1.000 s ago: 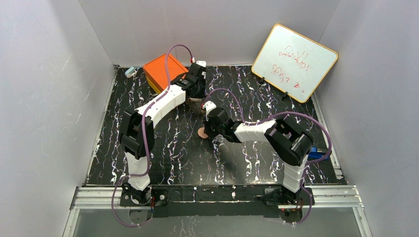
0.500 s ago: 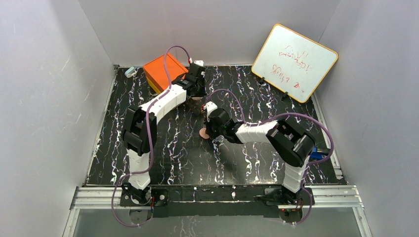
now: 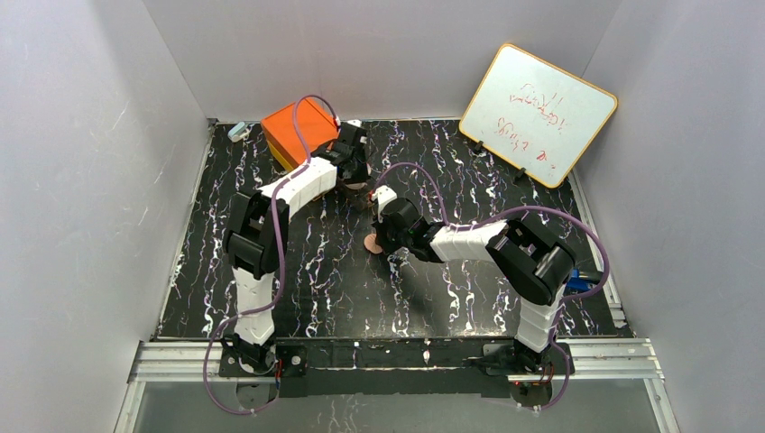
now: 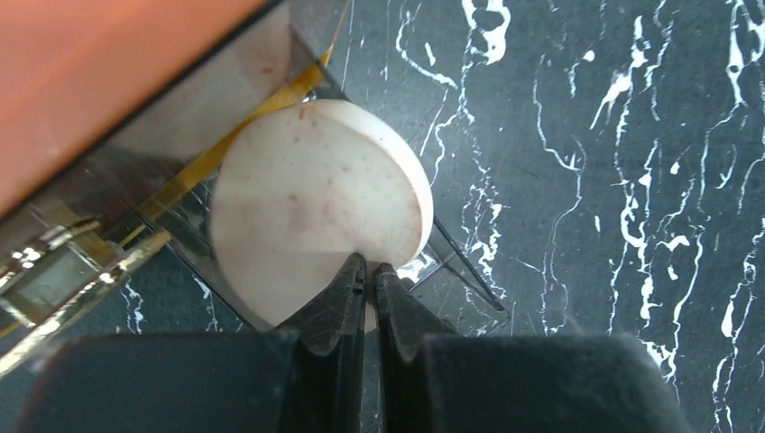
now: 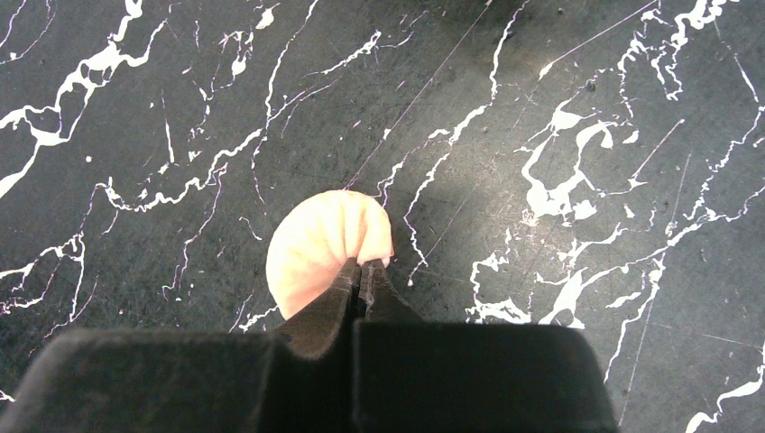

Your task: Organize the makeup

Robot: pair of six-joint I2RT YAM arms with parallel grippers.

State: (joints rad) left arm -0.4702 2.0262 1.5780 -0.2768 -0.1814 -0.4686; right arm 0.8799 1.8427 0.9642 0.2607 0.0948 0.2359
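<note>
My left gripper (image 4: 368,266) is shut on the rim of a round peach-pink disc (image 4: 316,189). It holds the disc over a clear acrylic holder (image 4: 469,275) beside the orange box (image 4: 90,72). In the top view the left gripper (image 3: 354,173) is at the box's right corner. My right gripper (image 5: 365,267) is shut on the edge of a second, creased peach-pink disc (image 5: 320,239) low over the black marbled table. In the top view this disc (image 3: 370,244) shows left of the right gripper (image 3: 379,238). The pink stick is out of view. A gold shiny piece (image 4: 81,271) shows in the holder.
The orange box (image 3: 293,131) stands at the back left, with a small pale object (image 3: 238,132) beside it. A whiteboard (image 3: 539,113) leans at the back right. A blue object (image 3: 577,280) lies at the right edge behind the right arm.
My left gripper has moved lower with its disc. The right gripper has stayed almost still on its disc.
</note>
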